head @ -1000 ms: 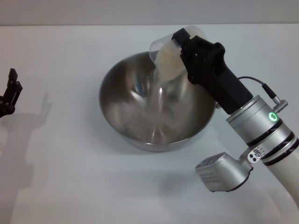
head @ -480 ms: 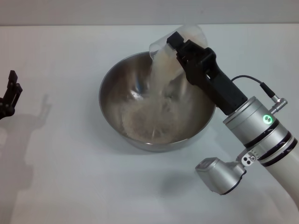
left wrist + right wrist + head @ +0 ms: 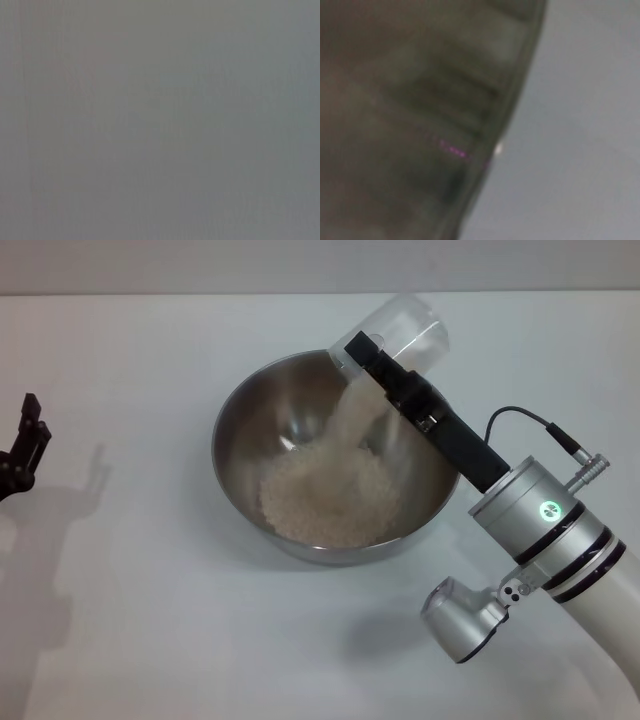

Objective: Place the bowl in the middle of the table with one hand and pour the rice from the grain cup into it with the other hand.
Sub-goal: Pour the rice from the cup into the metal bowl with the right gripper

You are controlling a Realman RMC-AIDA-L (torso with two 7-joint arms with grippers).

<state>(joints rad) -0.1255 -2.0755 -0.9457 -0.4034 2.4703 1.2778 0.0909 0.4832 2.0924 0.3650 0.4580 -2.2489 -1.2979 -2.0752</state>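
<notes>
The steel bowl (image 3: 240, 445) stands in the middle of the white table (image 3: 150, 620). A pale heap of rice (image 3: 325, 495) lies in its bottom. My right gripper (image 3: 385, 365) is shut on the transparent grain cup (image 3: 405, 325), tipped mouth-down over the bowl's far right rim. A broad stream of rice (image 3: 355, 415) runs from the cup into the bowl. The cup looks nearly empty. My left gripper (image 3: 25, 445) hangs at the table's left edge, apart from the bowl. The right wrist view shows a blurred dark curved surface (image 3: 420, 125), perhaps the bowl. The left wrist view shows only grey.
The right arm's silver wrist (image 3: 540, 520) and a camera housing (image 3: 465, 610) hang over the table to the right of the bowl. Bare tabletop lies to the left of and in front of the bowl.
The right gripper has rolled the cup further over. Most of the rice has left the cup and the heap in the bowl has grown. The left arm has not moved.
</notes>
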